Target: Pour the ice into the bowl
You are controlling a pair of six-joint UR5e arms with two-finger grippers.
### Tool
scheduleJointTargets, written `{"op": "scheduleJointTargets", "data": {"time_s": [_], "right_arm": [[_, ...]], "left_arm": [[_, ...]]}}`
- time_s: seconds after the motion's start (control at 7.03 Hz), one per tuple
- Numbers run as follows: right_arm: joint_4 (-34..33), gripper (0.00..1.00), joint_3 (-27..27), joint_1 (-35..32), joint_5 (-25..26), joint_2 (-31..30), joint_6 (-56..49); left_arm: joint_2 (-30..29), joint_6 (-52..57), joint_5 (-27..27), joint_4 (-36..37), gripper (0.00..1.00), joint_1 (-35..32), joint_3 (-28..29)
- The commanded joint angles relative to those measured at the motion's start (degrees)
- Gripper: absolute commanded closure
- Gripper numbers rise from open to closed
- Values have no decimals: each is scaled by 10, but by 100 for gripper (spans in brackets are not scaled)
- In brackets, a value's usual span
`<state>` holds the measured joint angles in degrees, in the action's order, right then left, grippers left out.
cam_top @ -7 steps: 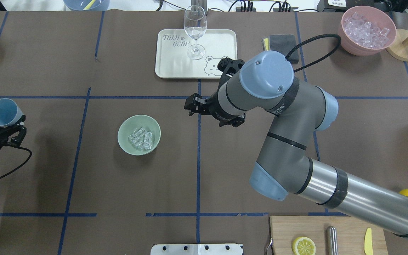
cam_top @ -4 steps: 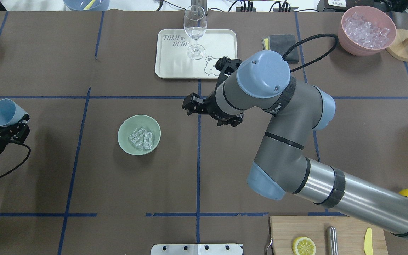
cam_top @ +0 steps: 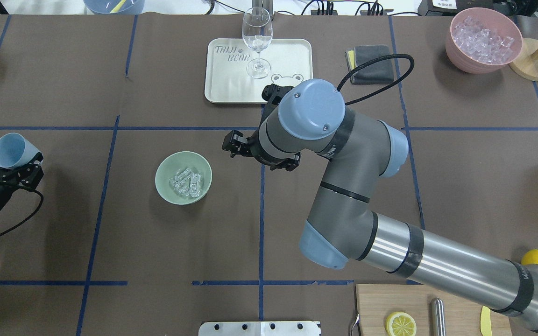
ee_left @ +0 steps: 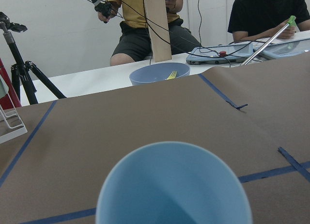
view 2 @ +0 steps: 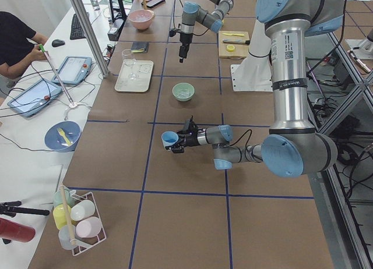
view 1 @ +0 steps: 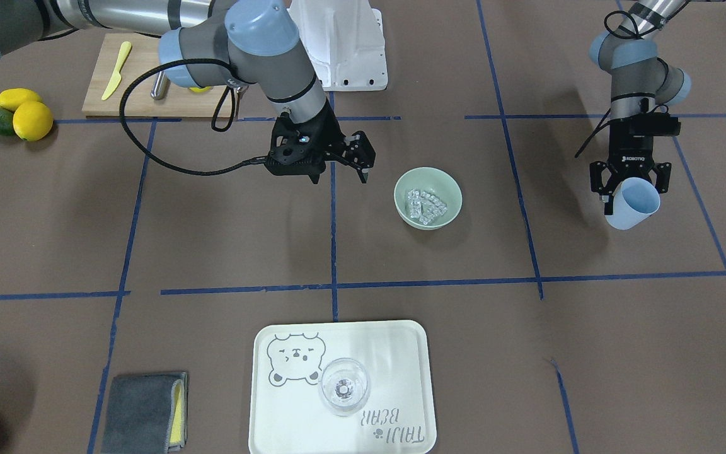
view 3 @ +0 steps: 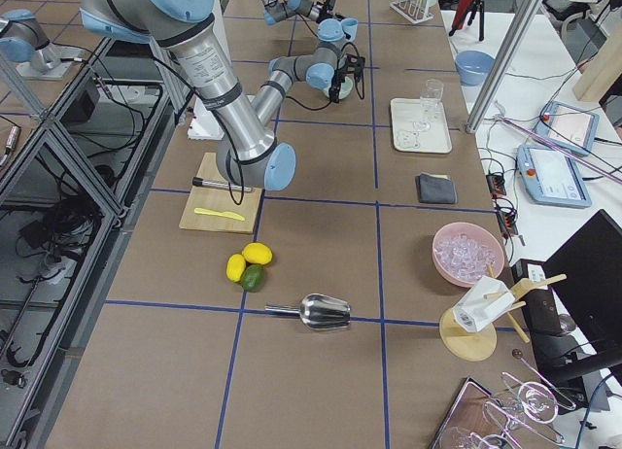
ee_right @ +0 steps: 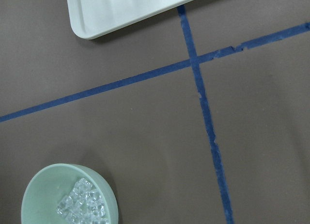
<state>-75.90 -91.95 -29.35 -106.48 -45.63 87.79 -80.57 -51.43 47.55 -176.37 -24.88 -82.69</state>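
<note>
The pale green bowl [cam_top: 163, 186] stands left of the table's middle, with a small heap of clear ice [cam_top: 186, 182] in it. Both also show in the front view (bowl [view 1: 448, 189], ice [view 1: 426, 203]) and at the lower left of the right wrist view (bowl [ee_right: 41, 195], ice [ee_right: 81, 207]). My left gripper [view 1: 631, 184] is shut on a light blue cup [cam_top: 10, 150] at the far left, well away from the bowl; the cup [ee_left: 173, 185] looks empty. My right gripper [view 1: 341, 176] is open and empty, pointing down over the table just right of the bowl; both fingers show.
A white tray [cam_top: 292, 56] with a wine glass [cam_top: 257, 39] lies at the back centre. A pink bowl [cam_top: 456, 53] of ice, a grey cloth [cam_top: 371, 58], a cutting board [cam_top: 371, 308], lemons [view 1: 29, 116] and a metal scoop [view 3: 321, 311] are on the right side.
My right arm has moved left, bringing its open gripper closer to the bowl. My left gripper has shifted slightly with the cup. The bowl and ice have not moved.
</note>
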Motion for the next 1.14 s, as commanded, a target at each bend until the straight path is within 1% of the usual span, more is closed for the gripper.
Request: {"op": "scheduleJointTargets", "data": {"time_s": [0.0,0.14,0.28,0.43,0.57,0.71,0.85,1.0], "right_arm": [[1,0,53,15,18,41,12],[1,0,67,16,28,53,24],[1,0,98,18,33,76,24],[2,0,115,20,40,86,24],[2,0,116,22,47,86,23],[2,0,116,23,49,87,23],[2,0,117,24,50,87,22],[2,0,116,25,51,87,23]], "left_arm": [[2,1,4,3,100,1,12],[2,1,14,4,92,3,19],[1,-2,32,4,86,3,17],[0,-7,42,3,84,2,15],[0,-7,74,1,80,2,10],[2,-7,110,-2,69,-1,-1],[7,-7,119,-2,48,-3,-5],[15,-6,130,-5,36,-6,-10]]}}
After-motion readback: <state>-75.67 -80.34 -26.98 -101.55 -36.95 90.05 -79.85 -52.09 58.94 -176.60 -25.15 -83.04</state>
